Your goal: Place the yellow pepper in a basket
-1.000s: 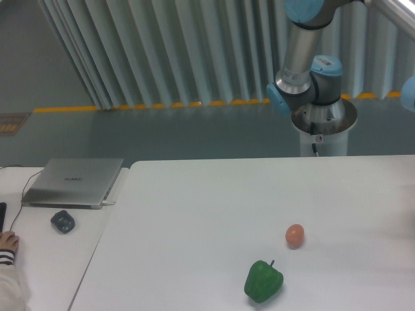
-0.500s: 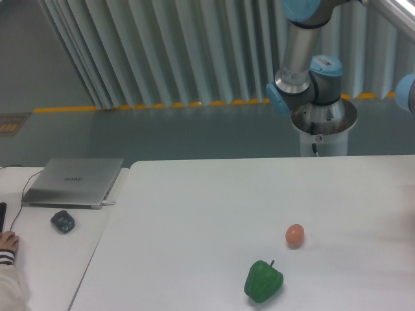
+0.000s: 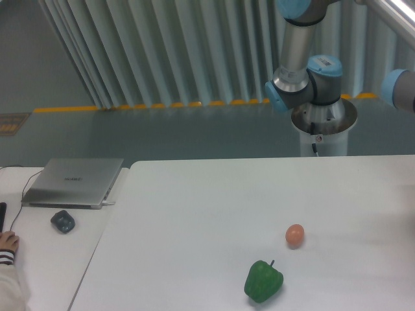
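Observation:
The yellow pepper is out of view, and no basket shows either. My gripper is out of view too; only the arm's base [image 3: 322,120] and its grey and blue links [image 3: 297,52] show at the top right, with a blue joint [image 3: 401,91] at the right edge. The arm runs out of the picture to the upper right.
A green bell pepper [image 3: 263,281] lies near the front of the white table [image 3: 194,214]. A small orange-pink egg-shaped thing [image 3: 295,235] sits just behind it. On the left desk are a closed laptop [image 3: 74,182], a dark mouse [image 3: 63,221] and a person's hand [image 3: 8,243].
The arm's upper link has swung slightly left and the blue joint at the right edge has come further into the picture. The objects on the table have not moved.

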